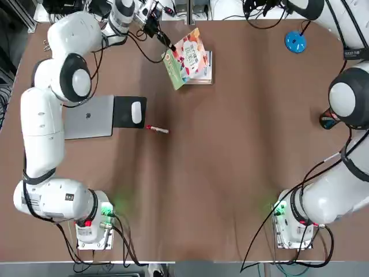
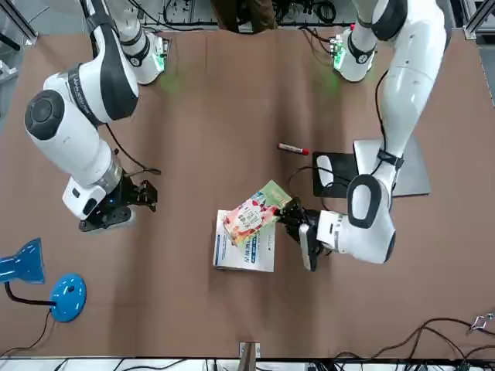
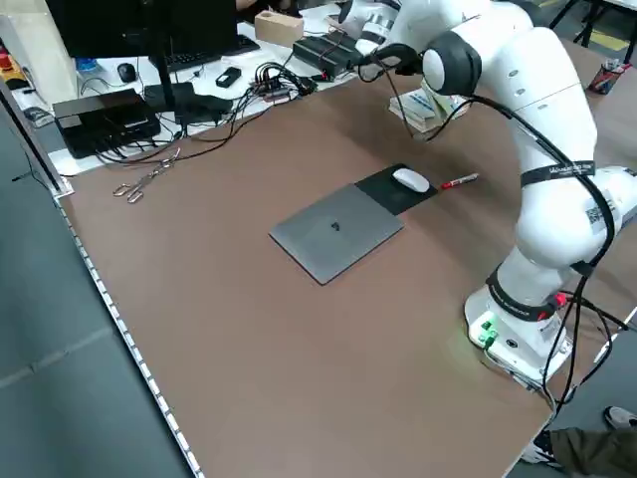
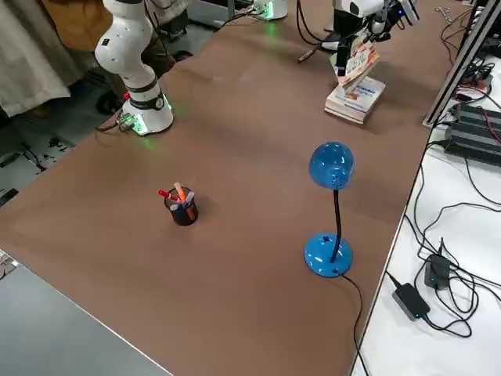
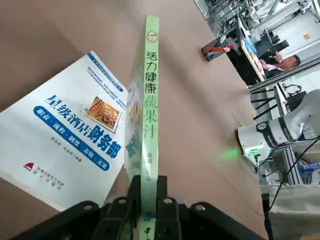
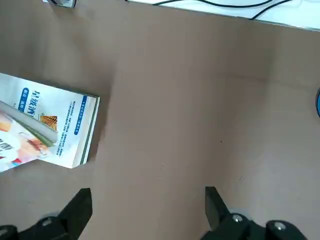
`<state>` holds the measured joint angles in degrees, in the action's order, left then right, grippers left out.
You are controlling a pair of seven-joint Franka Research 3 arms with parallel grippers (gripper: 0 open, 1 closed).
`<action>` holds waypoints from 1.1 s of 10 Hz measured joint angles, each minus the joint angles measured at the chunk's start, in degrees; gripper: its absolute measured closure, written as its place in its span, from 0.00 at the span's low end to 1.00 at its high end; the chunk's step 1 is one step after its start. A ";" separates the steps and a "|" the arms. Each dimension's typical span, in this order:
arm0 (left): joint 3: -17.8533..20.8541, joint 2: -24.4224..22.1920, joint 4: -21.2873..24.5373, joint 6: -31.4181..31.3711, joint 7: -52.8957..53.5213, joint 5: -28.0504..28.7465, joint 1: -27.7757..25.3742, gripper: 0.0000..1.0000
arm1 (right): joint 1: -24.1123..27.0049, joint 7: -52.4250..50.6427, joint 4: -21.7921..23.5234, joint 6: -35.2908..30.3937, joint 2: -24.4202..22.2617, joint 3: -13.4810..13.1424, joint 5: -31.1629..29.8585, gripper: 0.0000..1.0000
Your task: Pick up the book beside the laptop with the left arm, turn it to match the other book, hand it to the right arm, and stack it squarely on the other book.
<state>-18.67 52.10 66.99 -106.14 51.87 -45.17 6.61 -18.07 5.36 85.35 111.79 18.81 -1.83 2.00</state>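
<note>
Table: broad brown surface (image 1: 213, 173); clock directions follow the overhead view, 12 o'clock opposite the arm bases.
Room: white desk (image 3: 269, 60) with black monitor (image 3: 100, 35) and cables beyond 12 o'clock; a seated person (image 5: 280, 65) in the background.
Laptop: flat silver-grey rectangle (image 1: 89, 118), toward 10 o'clock, small dark logo at centre.
Right gripper: black, two-fingered (image 6: 148, 190), toward 1 o'clock; fingers wide apart, nothing between them.
Left gripper: black, two-fingered (image 5: 148, 185), between 11 and 12 o'clock; fingers closed on the colourful book.
Other book: white-covered rectangular book (image 5: 65, 145), at 12 o'clock, flat.
Colourful book: thin pink-red-green illustrated paperback (image 2: 254, 215), tilted, partly above the other book; contact cannot be told.
White cover: blue lettering (image 5: 80, 131), "星级酒店财务部".
Green spine: black lettering (image 5: 151, 100), "活力健康蔬果汁".
</note>
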 joint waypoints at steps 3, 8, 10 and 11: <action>4.46 2.64 -3.31 -0.37 1.75 0.00 3.35 0.85 | 0.00 0.00 -0.02 0.01 0.00 0.01 0.00 0.00; 9.90 3.33 -4.83 -8.26 4.41 0.00 7.98 0.85 | -0.21 0.00 0.00 -0.32 0.00 0.17 0.00 0.00; 10.80 3.33 -4.97 -12.61 4.41 0.00 9.90 0.85 | -0.30 0.00 0.01 -0.33 0.00 0.20 0.00 0.00; 11.05 3.33 -5.03 -13.37 4.41 0.00 10.28 0.85 | -0.30 0.00 0.01 -0.37 0.00 0.20 0.00 0.00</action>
<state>-7.62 55.44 61.96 -119.52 56.29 -45.16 16.88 -18.36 5.36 85.36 111.42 18.81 -1.62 2.00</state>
